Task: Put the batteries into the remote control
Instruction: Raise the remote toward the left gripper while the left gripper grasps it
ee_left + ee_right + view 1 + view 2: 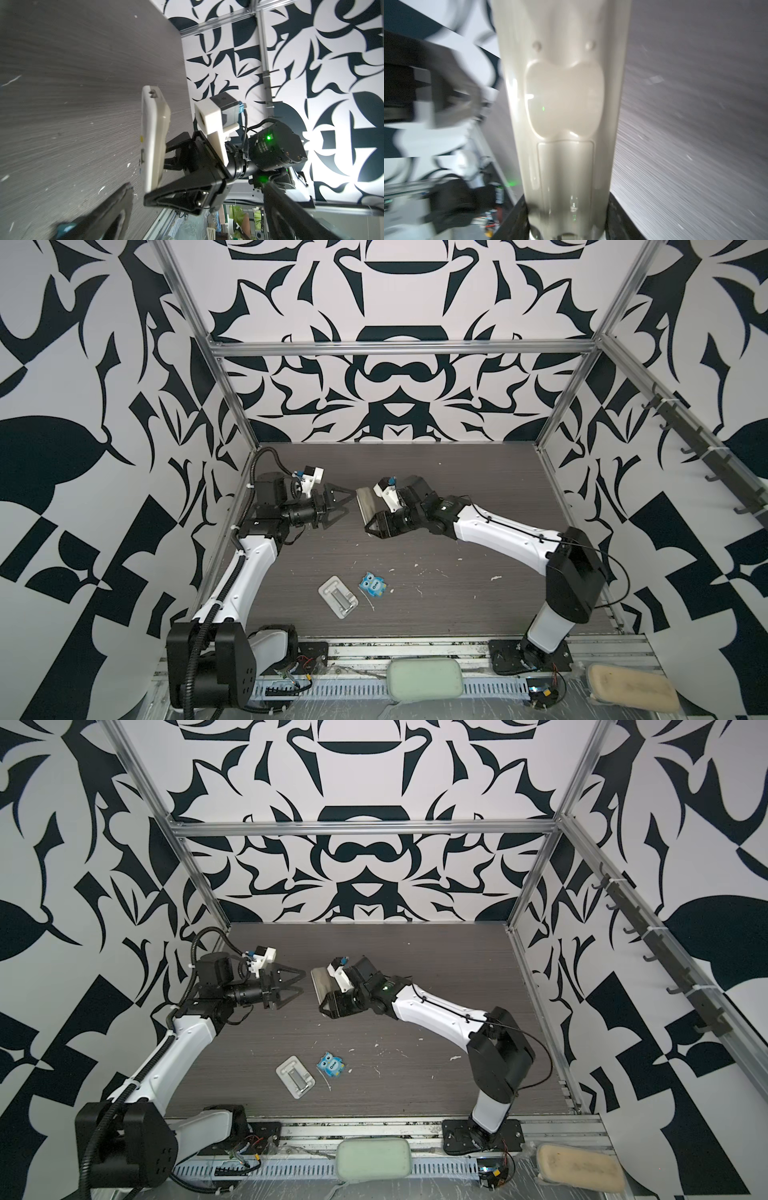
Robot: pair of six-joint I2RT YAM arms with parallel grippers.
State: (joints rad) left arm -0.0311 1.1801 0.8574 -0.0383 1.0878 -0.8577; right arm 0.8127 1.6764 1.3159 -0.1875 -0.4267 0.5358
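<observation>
Right pincer grips remote control just beside wide-spread left pincer.

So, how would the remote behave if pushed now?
The remote looks like rigid moulded plastic: probably stiff and light. Its glossy back may be slippery. The right gripper holds only one end, so a push at the far end could pivot it.

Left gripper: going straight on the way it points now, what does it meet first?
Probably the remote control, held in the right gripper just ahead of the open left gripper; depth is unclear.
</observation>
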